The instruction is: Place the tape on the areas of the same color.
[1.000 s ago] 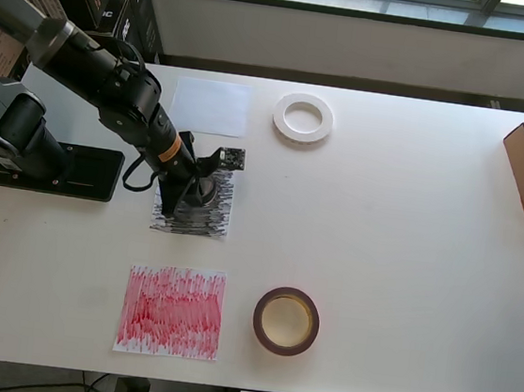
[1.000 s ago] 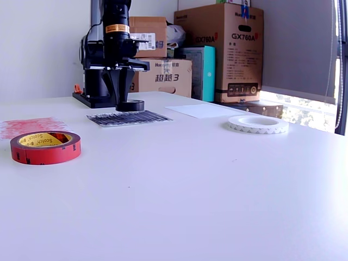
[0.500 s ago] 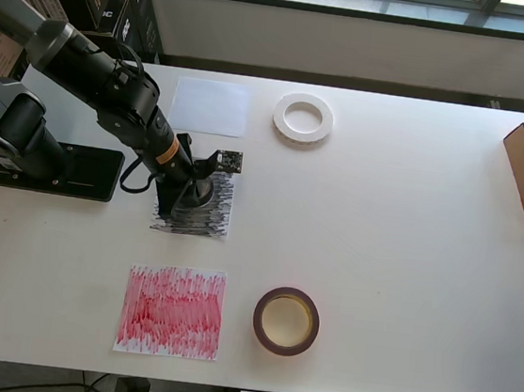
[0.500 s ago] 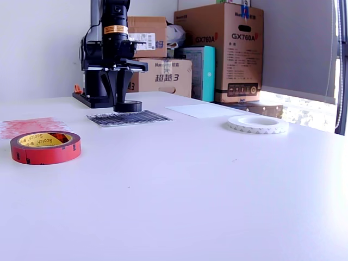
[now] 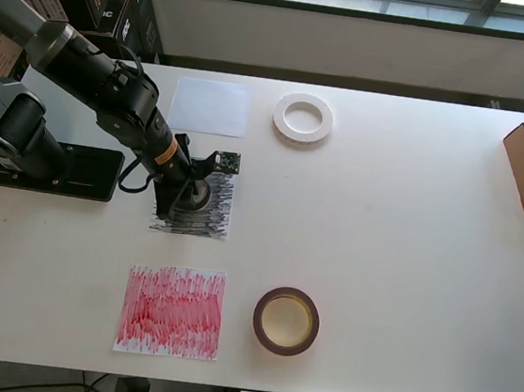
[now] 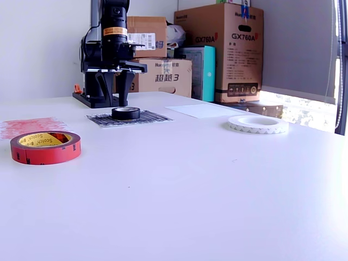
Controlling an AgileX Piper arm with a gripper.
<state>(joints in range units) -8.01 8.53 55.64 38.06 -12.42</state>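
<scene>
The small black tape roll (image 6: 125, 113) lies flat on the black-scribbled sheet (image 6: 148, 116), free of the fingers. My gripper (image 6: 112, 100) stands open just behind and above it. From overhead the arm partly covers the black roll (image 5: 196, 192) and the scribbled sheet (image 5: 214, 219), with the gripper (image 5: 180, 192) over them. The white ring (image 5: 281, 116) lies on bare table beside the plain white sheet (image 5: 211, 106). The red-brown roll (image 5: 259, 320) rests to the right of the red-scribbled sheet (image 5: 171, 311).
The arm's black base plate (image 5: 66, 170) sits at the overhead view's left edge. An open cardboard box (image 5: 522, 161) stands at the right edge. Stacked cartons (image 6: 234, 49) stand behind the table in the exterior view.
The gripper has opened and let go of the black roll, which now rests on the black-scribbled sheet. The fingers have moved only slightly.
</scene>
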